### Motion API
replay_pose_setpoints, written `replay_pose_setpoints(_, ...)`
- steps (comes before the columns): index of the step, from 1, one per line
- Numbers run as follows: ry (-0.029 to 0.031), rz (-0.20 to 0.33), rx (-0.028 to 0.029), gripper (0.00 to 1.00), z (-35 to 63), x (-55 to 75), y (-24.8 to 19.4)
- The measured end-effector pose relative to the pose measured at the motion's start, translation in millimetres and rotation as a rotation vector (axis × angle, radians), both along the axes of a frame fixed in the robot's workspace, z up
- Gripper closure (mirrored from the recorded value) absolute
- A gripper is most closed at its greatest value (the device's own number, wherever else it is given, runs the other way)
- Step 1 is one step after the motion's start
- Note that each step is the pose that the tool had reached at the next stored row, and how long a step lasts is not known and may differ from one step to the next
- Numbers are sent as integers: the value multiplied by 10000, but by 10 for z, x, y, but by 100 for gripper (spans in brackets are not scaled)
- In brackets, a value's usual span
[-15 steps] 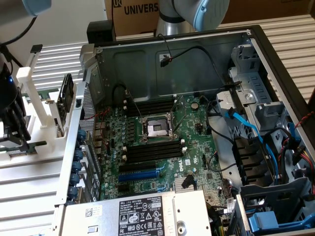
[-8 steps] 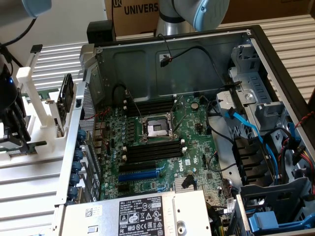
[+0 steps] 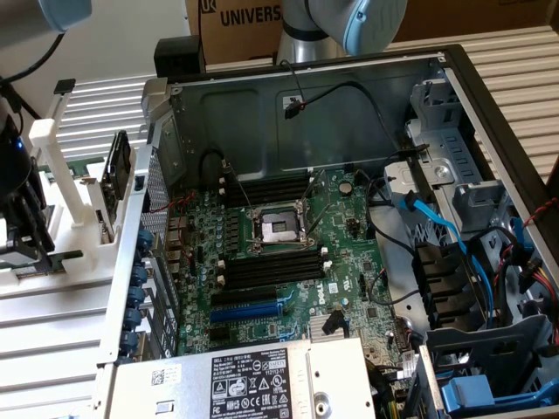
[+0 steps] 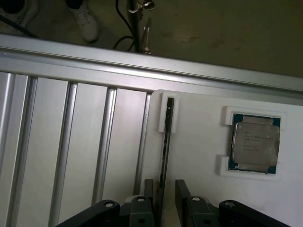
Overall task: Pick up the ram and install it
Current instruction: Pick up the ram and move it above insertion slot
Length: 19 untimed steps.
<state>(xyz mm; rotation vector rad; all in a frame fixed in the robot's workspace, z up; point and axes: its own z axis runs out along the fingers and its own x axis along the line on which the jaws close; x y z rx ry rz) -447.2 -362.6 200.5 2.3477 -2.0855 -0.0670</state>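
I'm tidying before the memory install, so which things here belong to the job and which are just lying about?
Job: ram on edge in the white holder; gripper, open astride it; empty black slots on the motherboard.
Lying about: processor chip, cardboard box, blue cable.

Your ribbed aluminium table (image 3: 52,340) carries two things. The white holder (image 4: 199,151) sits near its edge, and just beside it, toward the exterior view's right, the open computer case (image 3: 244,113) lies on its side.
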Motion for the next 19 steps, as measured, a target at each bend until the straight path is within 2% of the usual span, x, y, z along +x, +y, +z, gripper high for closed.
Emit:
replay_pose_setpoints(9, 0, 0, 1, 67, 0, 0, -1)
replay_pose_setpoints(10, 0, -1, 1, 69, 0, 0, -1)
replay_pose_setpoints(11, 0, -1, 0, 76, 0, 0, -1)
replay_pose_setpoints(12, 0, 0, 0, 76, 0, 0, -1)
replay_pose_setpoints(13, 0, 0, 1, 83, 0, 0, -1)
replay_pose_setpoints(19, 0, 0, 1, 83, 0, 0, -1)
